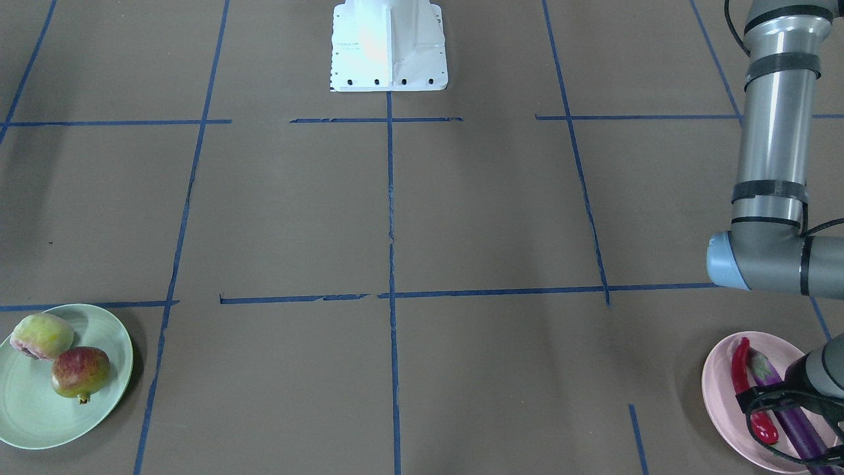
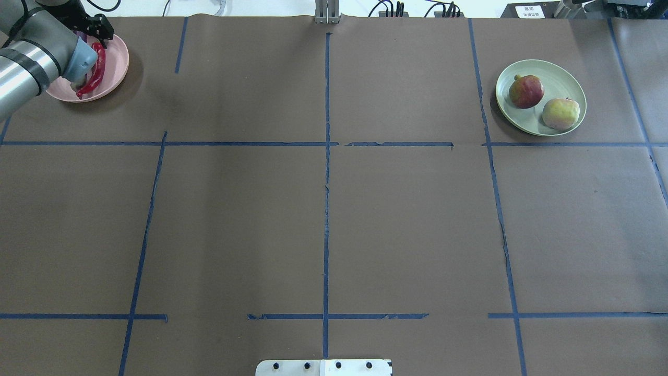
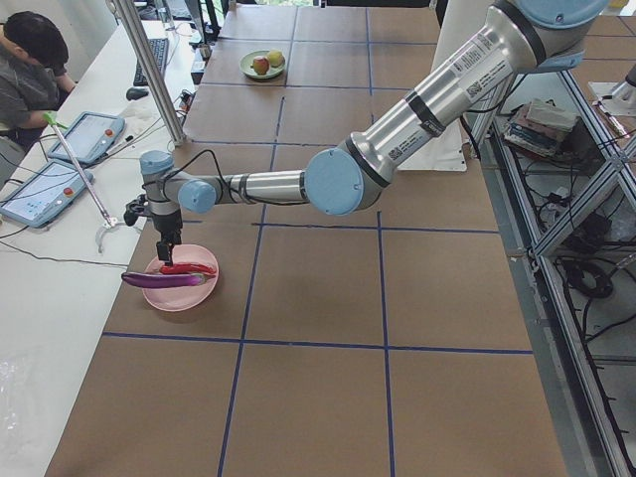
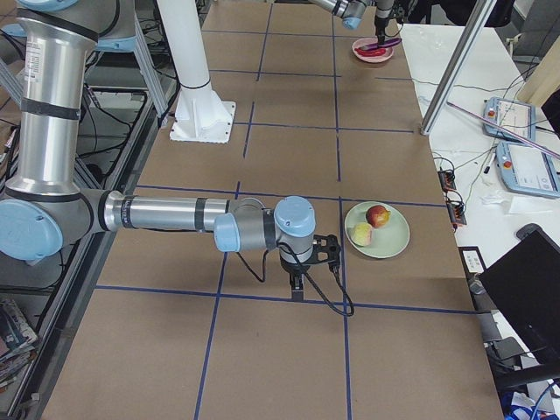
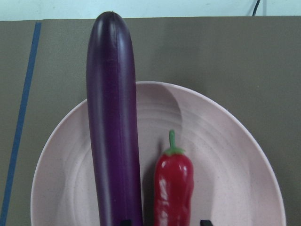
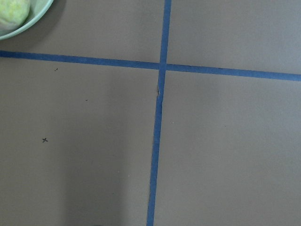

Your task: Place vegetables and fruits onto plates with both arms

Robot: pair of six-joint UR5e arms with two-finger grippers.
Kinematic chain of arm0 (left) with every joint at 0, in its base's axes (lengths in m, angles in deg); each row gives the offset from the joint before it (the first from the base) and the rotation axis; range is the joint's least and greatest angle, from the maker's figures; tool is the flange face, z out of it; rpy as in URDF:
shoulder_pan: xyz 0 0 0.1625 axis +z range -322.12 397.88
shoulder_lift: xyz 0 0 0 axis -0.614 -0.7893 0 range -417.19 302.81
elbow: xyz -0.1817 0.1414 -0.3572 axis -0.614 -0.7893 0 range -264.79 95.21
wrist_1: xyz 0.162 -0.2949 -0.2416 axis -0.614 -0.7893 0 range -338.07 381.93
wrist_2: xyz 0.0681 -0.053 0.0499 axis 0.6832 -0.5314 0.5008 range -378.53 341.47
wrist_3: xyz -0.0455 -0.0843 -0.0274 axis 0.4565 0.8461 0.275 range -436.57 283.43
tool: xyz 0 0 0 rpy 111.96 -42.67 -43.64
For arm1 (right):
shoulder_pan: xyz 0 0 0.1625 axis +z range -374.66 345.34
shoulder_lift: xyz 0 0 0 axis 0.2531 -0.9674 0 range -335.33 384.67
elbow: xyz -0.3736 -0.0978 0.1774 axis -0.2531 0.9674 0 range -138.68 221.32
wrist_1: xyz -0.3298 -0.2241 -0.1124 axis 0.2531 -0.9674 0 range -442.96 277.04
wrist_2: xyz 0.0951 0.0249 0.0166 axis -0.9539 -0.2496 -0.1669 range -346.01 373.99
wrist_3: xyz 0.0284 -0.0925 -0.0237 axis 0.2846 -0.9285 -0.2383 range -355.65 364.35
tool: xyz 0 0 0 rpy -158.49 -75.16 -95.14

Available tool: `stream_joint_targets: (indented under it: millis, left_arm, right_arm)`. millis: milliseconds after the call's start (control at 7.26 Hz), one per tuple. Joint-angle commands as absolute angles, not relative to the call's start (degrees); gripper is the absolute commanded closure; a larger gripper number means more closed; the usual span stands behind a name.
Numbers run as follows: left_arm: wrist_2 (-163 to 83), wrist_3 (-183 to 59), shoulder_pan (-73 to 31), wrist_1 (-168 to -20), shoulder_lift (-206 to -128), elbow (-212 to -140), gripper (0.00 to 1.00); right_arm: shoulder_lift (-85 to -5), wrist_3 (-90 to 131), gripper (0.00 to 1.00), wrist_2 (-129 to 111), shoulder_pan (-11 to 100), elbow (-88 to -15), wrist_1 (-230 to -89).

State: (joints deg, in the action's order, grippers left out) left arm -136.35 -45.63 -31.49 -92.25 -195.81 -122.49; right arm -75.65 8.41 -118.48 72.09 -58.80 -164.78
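The purple eggplant and the red chili lie side by side on the pink plate. My left gripper hangs just above them, open, its fingertips either side of the chili's lower end. The front-facing view shows the same, with the left gripper over the plate. The peach-like fruit and the pomegranate-like fruit sit on the mint green plate. My right gripper points down at the table beside that plate. It is open.
The white base block stands at the middle of the robot's table edge. Blue tape lines cross the brown table cover. An operator sits at a side desk with tablets beyond the pink plate, behind a metal pole.
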Motion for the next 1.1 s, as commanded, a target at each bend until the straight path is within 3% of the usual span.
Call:
stream_joint_targets:
  millis: [0,276,689,964]
  left_arm:
    - [-148.1,-51.8,-36.6,-91.6,-186.4,-134.9,0.00]
    - [-153.4,-61.1,-41.8,-81.9,-180.5,-149.0,0.00]
    - [-151.9,-75.3,-44.0,-58.0,-163.0,-178.7,0.00]
    - [-151.9,-77.0,-46.0,-57.8,-152.3,-186.2,0.00]
  right_arm:
    - [-75.4,8.6,0.00,-118.6,72.1,-58.9,-164.9]
    - [-74.6,8.7,0.00,-118.9,71.9,-59.1,-168.0]
    - [-74.3,5.5,0.00,-118.3,70.9,-59.6,-171.9]
    - [-73.9,-0.8,0.00,-118.6,71.9,-59.7,-174.7]
